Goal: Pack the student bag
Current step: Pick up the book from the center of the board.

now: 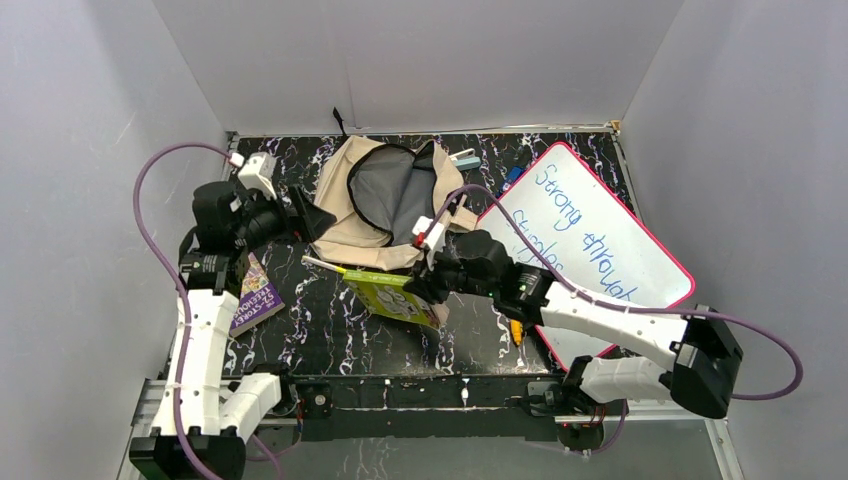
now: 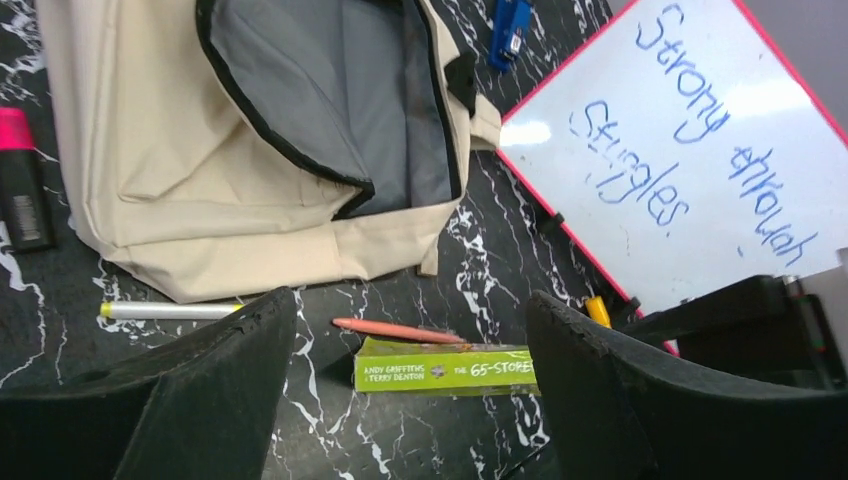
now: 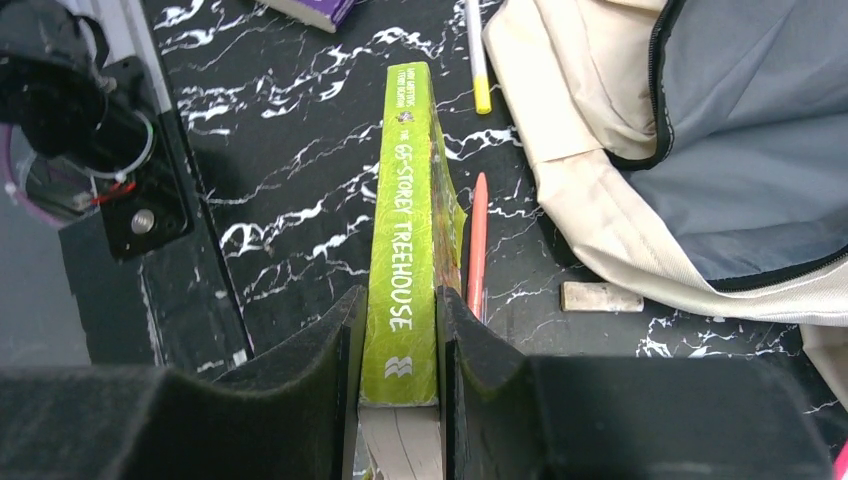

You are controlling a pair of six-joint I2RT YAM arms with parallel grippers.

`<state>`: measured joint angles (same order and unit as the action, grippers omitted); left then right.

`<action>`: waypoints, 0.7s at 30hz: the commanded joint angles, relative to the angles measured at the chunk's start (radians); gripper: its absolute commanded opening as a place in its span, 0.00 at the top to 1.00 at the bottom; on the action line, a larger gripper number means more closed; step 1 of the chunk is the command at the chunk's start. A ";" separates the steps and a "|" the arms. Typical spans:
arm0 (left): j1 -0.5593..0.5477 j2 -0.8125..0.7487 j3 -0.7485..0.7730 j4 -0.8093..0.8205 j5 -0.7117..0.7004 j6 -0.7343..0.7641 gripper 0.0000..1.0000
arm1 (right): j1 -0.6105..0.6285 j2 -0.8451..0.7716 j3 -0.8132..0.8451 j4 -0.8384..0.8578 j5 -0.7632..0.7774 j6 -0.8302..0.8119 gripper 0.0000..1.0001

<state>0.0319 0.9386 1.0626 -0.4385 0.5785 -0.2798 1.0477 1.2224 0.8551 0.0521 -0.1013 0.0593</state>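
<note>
**Step in hand: bring the book to the bag.**

The right gripper clamps a lime-green paperback book at one end of its spine. Its jaws are narrow and the pads lie flat on both covers. The left gripper stands wide with nothing between its jaws, at 9 o'clock of the beige fabric student bag. The bag lies flat at 12 o'clock on the black marbled table. Its black zipper is undone and the grey lining is exposed. The book is at 6 o'clock of the bag.

Recommended practice:

1. Raise the book clear of the thin orange pencil, which lies just beside it at 3 o'clock in the right wrist view.
2. The mouth of the bag looks slack. Use the free left gripper to pinch the upper zipper edge and lift it before the book arrives.
3. Lead with the book's free end, low along the lining.
4. Move slowly, because the long overhang will likely swing.
5. Let go only when most of the book is inside.

Limits of view:

- The pads hide the clamped end of the book.
- It cannot be told whether the book's far end touches the table.
- The bag's interior depth is not visible.
- The right arm covers part of the pink-framed whiteboard at 3 o'clock, cutting off its blue handwriting.
- A small blue object beside the bag's top cannot be identified.
</note>
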 commanded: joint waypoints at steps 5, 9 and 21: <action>-0.123 -0.128 -0.169 0.080 0.183 0.335 0.18 | 0.002 -0.138 -0.085 0.052 -0.101 -0.137 1.00; -0.124 -0.194 -0.245 0.088 0.378 0.647 0.18 | 0.000 -0.178 -0.125 0.051 -0.145 -0.178 1.00; -0.265 -0.093 -0.297 0.086 0.616 0.967 0.18 | 0.001 -0.206 -0.144 0.026 -0.168 -0.218 1.00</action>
<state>-0.1677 0.8326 0.7765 -0.3637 1.1545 0.5808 1.0473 1.0447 0.7082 0.0216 -0.2581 -0.1398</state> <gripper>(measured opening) 0.818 0.357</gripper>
